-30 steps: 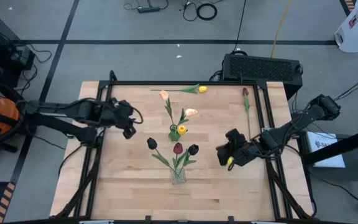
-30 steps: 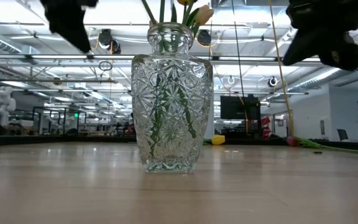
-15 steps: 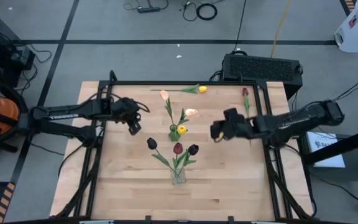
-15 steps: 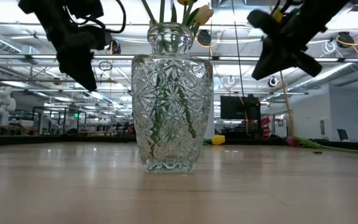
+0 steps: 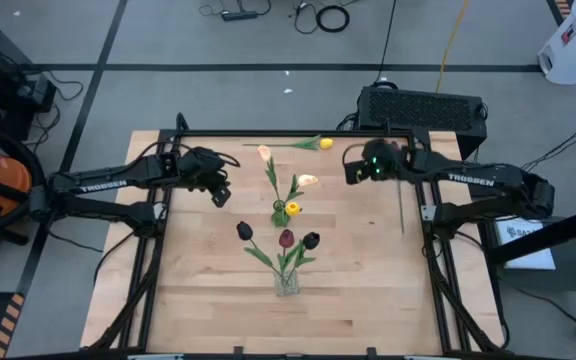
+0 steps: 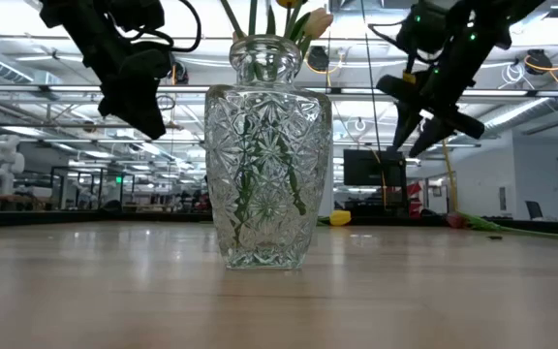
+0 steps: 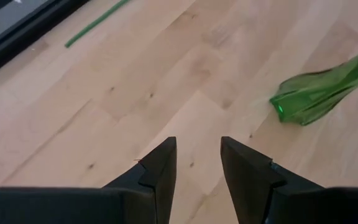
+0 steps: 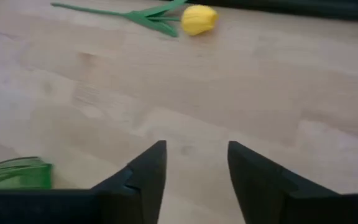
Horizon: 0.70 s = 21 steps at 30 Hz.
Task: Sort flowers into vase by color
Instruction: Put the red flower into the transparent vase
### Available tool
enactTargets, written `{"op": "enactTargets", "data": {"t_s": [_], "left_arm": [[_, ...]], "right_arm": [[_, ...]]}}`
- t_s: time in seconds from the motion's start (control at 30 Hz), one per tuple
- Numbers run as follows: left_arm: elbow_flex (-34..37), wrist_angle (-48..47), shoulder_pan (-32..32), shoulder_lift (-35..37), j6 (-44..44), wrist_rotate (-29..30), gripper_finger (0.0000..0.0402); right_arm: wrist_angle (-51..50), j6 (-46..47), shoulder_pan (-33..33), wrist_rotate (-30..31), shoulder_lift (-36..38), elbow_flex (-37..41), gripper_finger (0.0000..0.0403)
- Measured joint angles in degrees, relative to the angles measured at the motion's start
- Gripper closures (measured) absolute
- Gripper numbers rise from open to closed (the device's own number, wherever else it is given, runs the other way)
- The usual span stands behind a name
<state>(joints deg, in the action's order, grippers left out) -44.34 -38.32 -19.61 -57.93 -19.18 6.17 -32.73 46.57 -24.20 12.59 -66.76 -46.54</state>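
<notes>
A green vase (image 5: pixel 280 213) at mid-table holds two peach tulips and a yellow one. Nearer the front, a clear cut-glass vase (image 6: pixel 264 155) holds three dark tulips (image 5: pixel 286 239). A loose yellow tulip (image 8: pixel 197 18) lies flat by the far edge. A maroon tulip lies at the far right with its stem (image 5: pixel 400 212) showing and its head (image 6: pixel 456 221) on the wood. My right gripper (image 8: pixel 196 144) hovers open between these two loose tulips. My left gripper (image 7: pixel 197 142) hovers open left of the green vase. Neither has anything between its fingers.
Black frame rails (image 5: pixel 158 250) run along the table's left, right and far sides. A black box (image 5: pixel 423 105) sits just beyond the far right corner. Bare wood (image 5: pixel 208 300) lies on either side of the clear vase toward the near edge.
My right gripper has swung from the table's right middle toward the far edge, ending near the loose yellow tulip, and has opened. My left gripper has edged a little toward the far edge and the green vase. The flowers and vases have stayed put.
</notes>
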Motion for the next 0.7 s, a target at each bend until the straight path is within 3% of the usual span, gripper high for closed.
{"op": "enactTargets", "data": {"t_s": [0.33,0.7], "left_arm": [[0.00,0.26,-1.45,-0.02,-3.03,-0.04,0.0270],[0.00,0.32,-1.43,-0.02,-6.01,0.33,0.0270]], "right_arm": [[-1.34,-16.94,-13.33,-3.88,-0.51,-1.88,0.0164],[-19.90,-19.58,-26.36,-2.31,-15.62,-13.65,0.0172]]}}
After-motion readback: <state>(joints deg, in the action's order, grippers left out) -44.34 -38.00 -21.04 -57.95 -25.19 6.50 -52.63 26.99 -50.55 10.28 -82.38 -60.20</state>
